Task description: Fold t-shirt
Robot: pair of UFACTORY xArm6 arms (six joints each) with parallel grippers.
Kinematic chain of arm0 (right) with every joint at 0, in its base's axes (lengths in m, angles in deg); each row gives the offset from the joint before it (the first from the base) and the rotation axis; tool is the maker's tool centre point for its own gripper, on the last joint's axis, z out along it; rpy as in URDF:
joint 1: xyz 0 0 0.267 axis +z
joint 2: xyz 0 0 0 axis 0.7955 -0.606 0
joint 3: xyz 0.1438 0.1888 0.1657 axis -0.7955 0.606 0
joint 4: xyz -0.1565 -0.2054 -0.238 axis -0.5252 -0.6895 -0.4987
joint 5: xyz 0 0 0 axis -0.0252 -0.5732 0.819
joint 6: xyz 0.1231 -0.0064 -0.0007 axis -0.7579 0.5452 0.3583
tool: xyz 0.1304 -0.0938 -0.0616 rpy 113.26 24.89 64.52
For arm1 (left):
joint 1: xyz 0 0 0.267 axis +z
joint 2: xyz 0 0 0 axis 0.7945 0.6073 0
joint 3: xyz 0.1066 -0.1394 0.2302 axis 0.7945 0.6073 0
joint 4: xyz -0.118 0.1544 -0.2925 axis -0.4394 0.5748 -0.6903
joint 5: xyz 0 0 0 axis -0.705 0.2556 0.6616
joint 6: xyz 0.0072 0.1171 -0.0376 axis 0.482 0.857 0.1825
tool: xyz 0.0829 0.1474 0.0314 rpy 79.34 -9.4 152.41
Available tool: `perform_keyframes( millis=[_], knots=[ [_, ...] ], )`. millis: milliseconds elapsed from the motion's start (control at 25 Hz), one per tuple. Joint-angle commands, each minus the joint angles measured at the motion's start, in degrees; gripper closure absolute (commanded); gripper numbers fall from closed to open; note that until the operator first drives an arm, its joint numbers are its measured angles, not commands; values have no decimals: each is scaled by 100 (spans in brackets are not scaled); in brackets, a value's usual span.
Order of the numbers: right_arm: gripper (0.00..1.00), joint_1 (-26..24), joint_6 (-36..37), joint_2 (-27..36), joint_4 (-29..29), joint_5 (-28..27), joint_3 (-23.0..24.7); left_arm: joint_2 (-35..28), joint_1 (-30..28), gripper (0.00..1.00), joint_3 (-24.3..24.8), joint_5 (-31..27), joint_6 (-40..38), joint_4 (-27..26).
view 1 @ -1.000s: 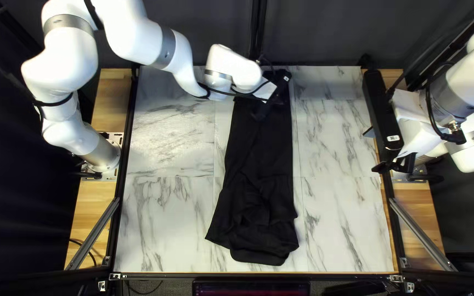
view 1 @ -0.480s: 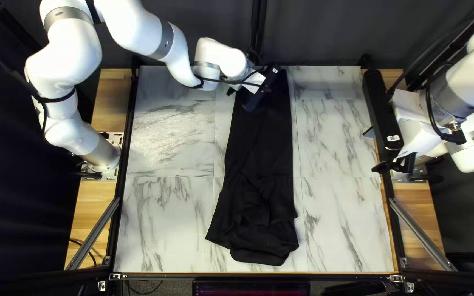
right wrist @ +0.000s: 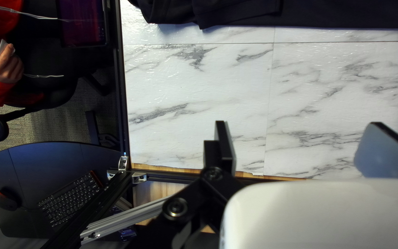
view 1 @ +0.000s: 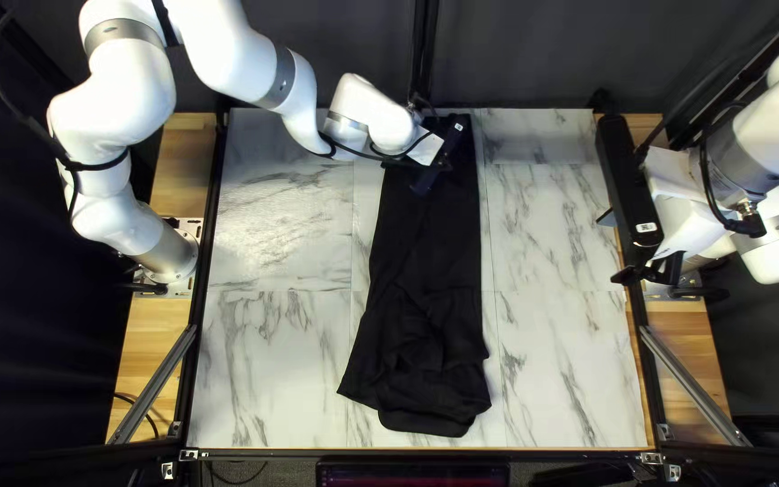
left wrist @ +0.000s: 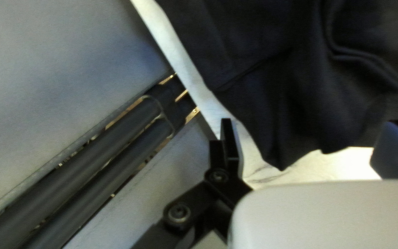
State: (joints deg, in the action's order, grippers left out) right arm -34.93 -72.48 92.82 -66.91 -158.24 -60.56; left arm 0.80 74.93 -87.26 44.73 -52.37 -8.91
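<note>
Top left view: the black t-shirt (view 1: 426, 261) lies in a long strip down the middle of the marble-patterned tabletop (view 1: 556, 239), smoother at the far end, wider and bunched at the near end. It reaches the far edge and stops short of the near one. Marble shows broadly on both sides of it, giving room left and right. The left arm (view 1: 236, 54) rises from its base at the left edge, arches along the far side and brings the left gripper (view 1: 437, 162) over the shirt's far end. The right arm (view 1: 764, 135) sits folded at the right edge, the right gripper (view 1: 614, 246) beside that edge, well apart from the cloth.

Left wrist view: the left gripper (left wrist: 310, 121) is spread wide, holding nothing. The shirt's rumpled edge lies ahead of it; a pale strip of tabletop separates the cloth from two black bars (left wrist: 116, 147) and the dark curtain (left wrist: 56, 69) at the far side.

Right wrist view: the right gripper (right wrist: 298, 123) is also spread, with marble between its fingers and the shirt's right edge ahead. Past the near edge are a person's hand (right wrist: 3, 67) and a keyboard (right wrist: 72, 196).
</note>
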Motion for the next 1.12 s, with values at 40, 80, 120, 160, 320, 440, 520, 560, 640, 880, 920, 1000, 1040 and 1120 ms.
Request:
perform_keyframes(
  millis=[40, 80, 120, 160, 320, 440, 520, 560, 640, 880, 920, 1000, 1040, 1120],
  knots=[
    [0, 0, 0, 0, 0, 0, 0, 97, 16, 0, -148, -137, -51, 61],
    [0, 0, 0, 0, 0, 0, 0, 97, 26, 0, -157, -147, -57, 73],
    [0, 0, 0, 0, 0, 0, 0, 81, 41, 0, -161, -158, -61, 91],
    [0, 0, 0, 0, 0, 0, 0, 60, 54, 0, -162, -162, -50, 99],
    [0, 0, 0, 0, 0, 0, 0, -9, 67, 0, -219, -166, 59, 84],
    [0, 0, 0, 0, 0, 0, 0, -7, 80, 0, -326, -116, 218, 30],
    [0, 0, 0, 0, 0, 0, 0, 45, 108, 0, -423, -69, 318, 5],
    [0, 0, 0, 0, 0, 0, 0, 73, 124, 0, -467, -50, 360, -2],
    [0, 0, 0, 0, 0, 0, 0, 120, 180, 0, -563, -8, 477, -33],
    [0, 0, 0, 0, 0, 0, 0, 88, 191, 0, -514, 113, 536, -39],
    [0, 0, 0, 0, 0, 0, 0, 55, 184, 0, -433, 161, 486, -11],
    [0, 0, 0, 0, 0, 0, 0, 4, 169, 0, -267, 250, 332, 78],
    [0, 0, 0, 0, 0, 0, 0, -17, 164, 0, -210, 283, 286, 97],
    [0, 0, 0, 0, 0, 0, 0, -76, 128, 0, -88, 349, 199, 106]
  ],
)
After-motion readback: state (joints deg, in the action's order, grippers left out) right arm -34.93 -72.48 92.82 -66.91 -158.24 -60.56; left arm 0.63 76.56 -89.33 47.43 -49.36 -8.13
